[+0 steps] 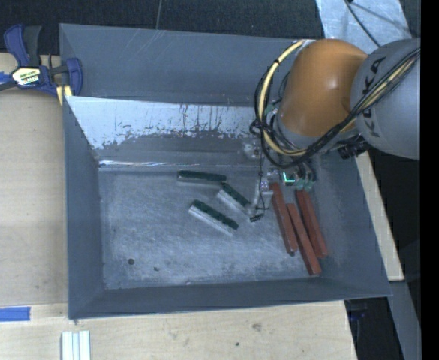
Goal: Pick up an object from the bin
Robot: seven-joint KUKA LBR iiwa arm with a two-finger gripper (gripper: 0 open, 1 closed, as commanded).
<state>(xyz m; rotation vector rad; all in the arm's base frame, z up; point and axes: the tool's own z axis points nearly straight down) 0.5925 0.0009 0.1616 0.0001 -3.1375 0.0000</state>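
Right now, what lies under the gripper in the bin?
The gripper hangs over the right end of a dark green stick near the middle of the bin; reddish-brown sticks lie right of it. The arm's orange cover hides the back right corner.

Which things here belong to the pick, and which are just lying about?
In play: gripper; grey bin; small dark bar, right beside the gripper.
Lying about: dark green bar nearer the back wall; silver-and-dark bar mid-floor; red-brown sticks along the right side.

bin (166,66): matt grey metal, scuffed | wrist cover (320,88): glossy orange plastic
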